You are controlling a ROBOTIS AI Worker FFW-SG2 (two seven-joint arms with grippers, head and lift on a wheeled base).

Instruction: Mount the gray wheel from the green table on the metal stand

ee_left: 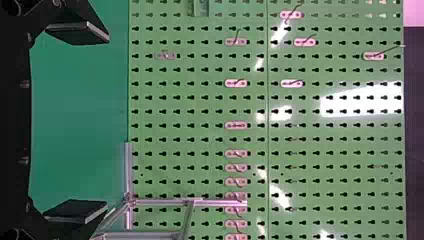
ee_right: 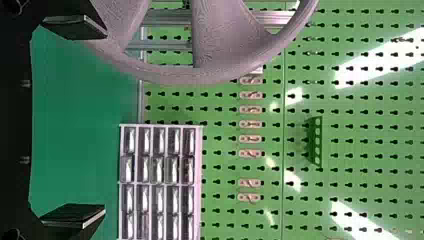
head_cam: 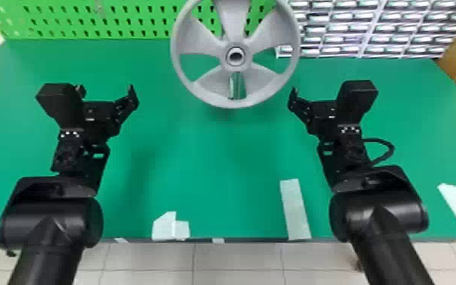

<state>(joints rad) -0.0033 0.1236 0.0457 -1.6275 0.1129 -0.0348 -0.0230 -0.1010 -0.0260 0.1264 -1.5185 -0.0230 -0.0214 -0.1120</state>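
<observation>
The gray spoked wheel (head_cam: 235, 99) is upright at the head view's upper middle, hub facing the camera. Through its lower opening shows a piece of the metal stand (head_cam: 237, 85). Left of the wheel and apart from it is my open left gripper (head_cam: 106, 90); my right gripper (head_cam: 319, 91) is to its right, also open and not touching it. In the left wrist view my left gripper (ee_left: 106, 125) has nothing between its fingers, with stand bars (ee_left: 190, 202) beyond. The right wrist view has the wheel (ee_right: 220, 40) before stand bars (ee_right: 167, 18), beyond my right gripper (ee_right: 105, 121).
Behind the green table (head_cam: 208, 163) rises a green pegboard (head_cam: 106, 19) with hooks. A drawer cabinet (head_cam: 363, 28) stands at the back right. Pale tape strips (head_cam: 295, 208) lie near the table's front edge.
</observation>
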